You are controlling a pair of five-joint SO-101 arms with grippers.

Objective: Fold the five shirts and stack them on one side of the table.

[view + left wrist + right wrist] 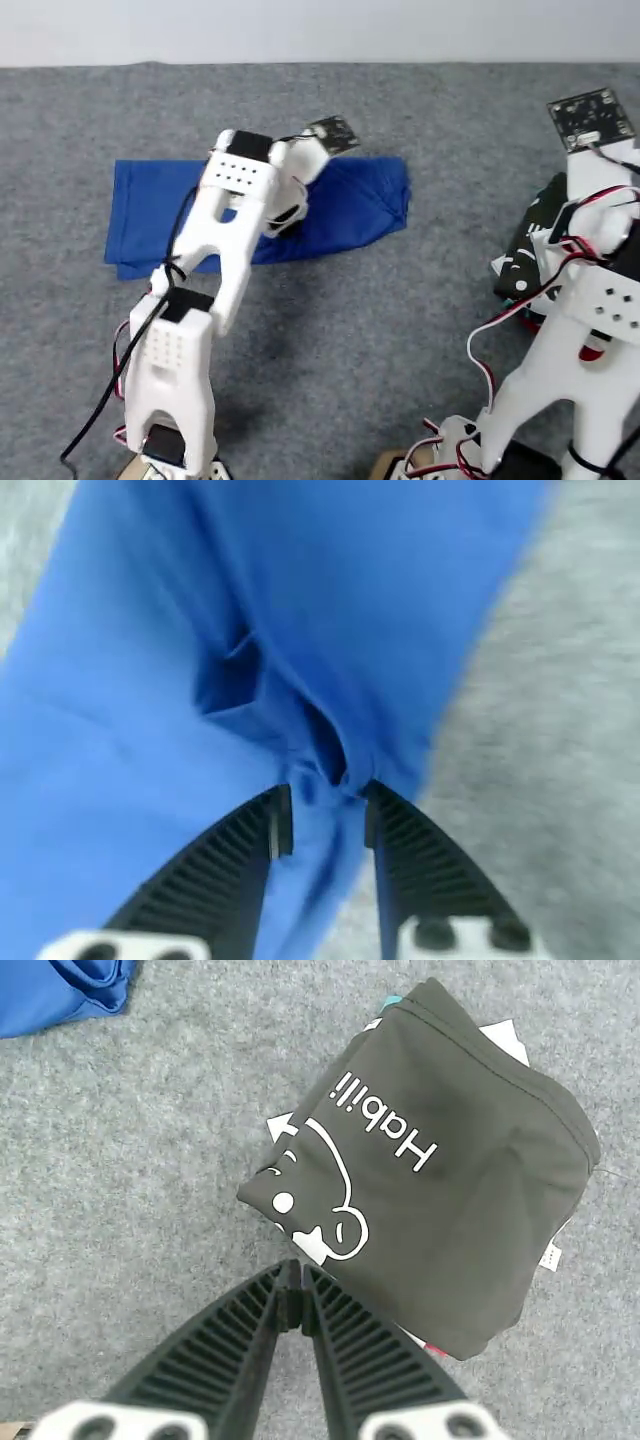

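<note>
Two arms stand at the near edge of the grey table (400, 330). Right side first: the right gripper (295, 1272) hangs over bare table just beside the stack (522, 255), fingers pressed together on nothing. I read it as parked clear so it cannot snag the pile. A dark shirt (450, 1190) with white print lies folded on top; lighter edges of others peek out beneath, count not readable. Farther out, mid-table, the blue shirt (350, 200) lies flat as a long band, well apart from the stack. The left gripper (325, 802) is down on it near its middle, still part open at a small ridge of cloth that puckers at the tips. Judgement: pinching there gives a hold to lift one half and fold it across. Risk: so thin a pinch may slip, or drag both layers.
</note>
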